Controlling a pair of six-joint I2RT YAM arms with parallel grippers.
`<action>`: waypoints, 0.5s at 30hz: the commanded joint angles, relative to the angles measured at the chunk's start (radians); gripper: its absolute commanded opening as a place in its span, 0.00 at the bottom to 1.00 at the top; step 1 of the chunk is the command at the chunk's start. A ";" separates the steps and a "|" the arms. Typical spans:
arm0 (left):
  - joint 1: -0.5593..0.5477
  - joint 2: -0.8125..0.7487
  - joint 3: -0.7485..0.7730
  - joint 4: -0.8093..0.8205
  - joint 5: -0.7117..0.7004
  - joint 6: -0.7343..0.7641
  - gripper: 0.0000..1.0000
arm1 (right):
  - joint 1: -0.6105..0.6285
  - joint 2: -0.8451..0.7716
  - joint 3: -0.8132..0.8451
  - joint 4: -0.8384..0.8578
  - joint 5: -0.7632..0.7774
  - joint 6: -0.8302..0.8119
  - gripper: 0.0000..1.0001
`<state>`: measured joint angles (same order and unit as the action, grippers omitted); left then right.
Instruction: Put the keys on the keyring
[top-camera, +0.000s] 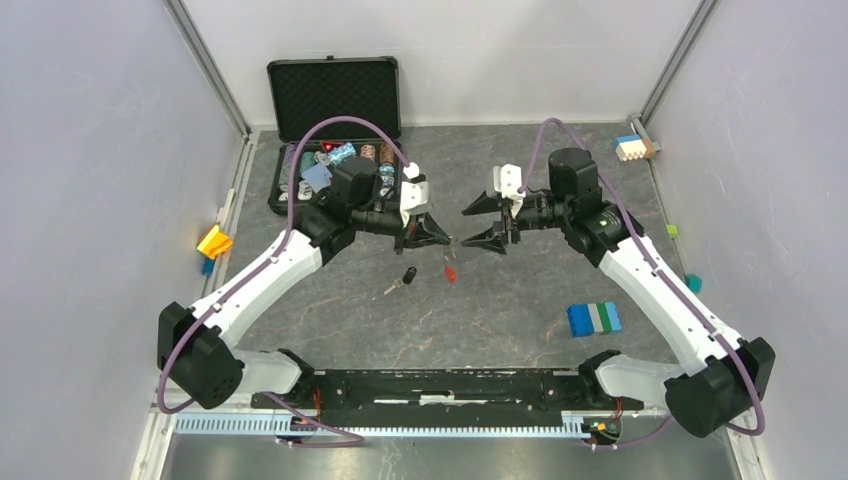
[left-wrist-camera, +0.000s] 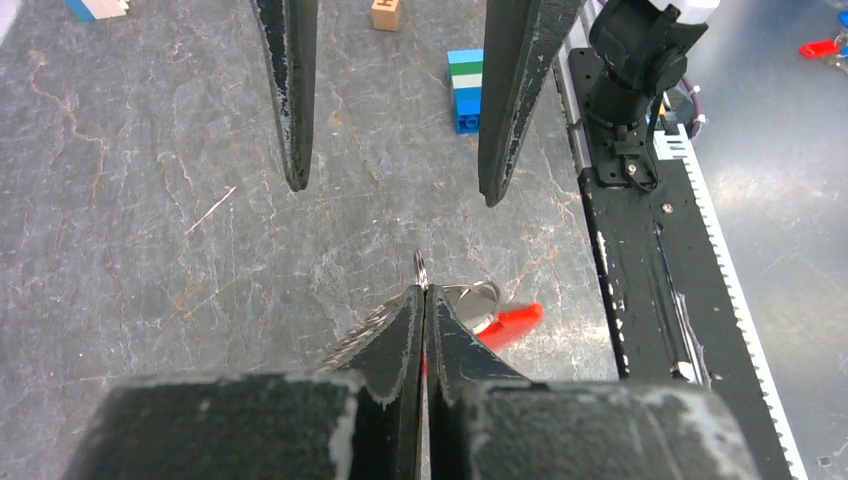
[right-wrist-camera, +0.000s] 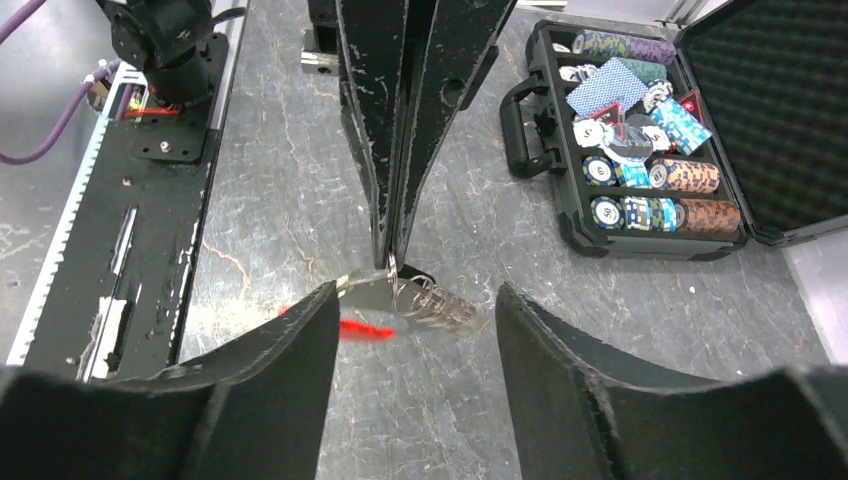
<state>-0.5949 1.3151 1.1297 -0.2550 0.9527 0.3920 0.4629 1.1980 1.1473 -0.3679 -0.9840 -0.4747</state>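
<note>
I am looking down at the two arms meeting over the middle of the surface (top-camera: 500, 300), hands tip to tip. The left hand (top-camera: 434, 233) is reaching in from the left with its fingers pressed tightly together, and in its own wrist view a thin sliver of metal is sticking out from between the tips. It is pinching the keyring (left-wrist-camera: 472, 302) by its metal part. The silvery loop and coil are sitting just beside the closed tips, and the red tag (left-wrist-camera: 512, 320) is hanging off toward the right of that view. Seen from above, the tag is dangling just below and between the two hands.

The right hand (right-wrist-camera: 415, 295) is facing it with its fingers standing well apart, one on each side of the left hand's tip. I am seeing the ring hanging in the gap between them, and neither right finger appears to be touching it.

The key (top-camera: 402, 280) is lying flat on the surface below the left hand, black head up and to the right, blade pointing down-left. It is lying near the tag but apart from it, and it is not on the ring.

Behind the left arm an open black case (top-camera: 335, 100) of poker chips is sitting against the back wall.
</note>
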 joint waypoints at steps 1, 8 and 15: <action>0.002 -0.036 -0.002 -0.037 0.060 0.120 0.02 | 0.003 -0.021 -0.012 -0.067 -0.032 -0.094 0.61; 0.003 -0.049 -0.040 -0.032 0.154 0.165 0.02 | 0.011 -0.017 -0.079 -0.063 -0.091 -0.130 0.49; 0.003 -0.053 -0.076 -0.003 0.175 0.179 0.02 | 0.035 -0.017 -0.138 -0.015 -0.116 -0.111 0.44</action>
<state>-0.5949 1.2892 1.0668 -0.3042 1.0702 0.5251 0.4824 1.1919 1.0290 -0.4263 -1.0592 -0.5869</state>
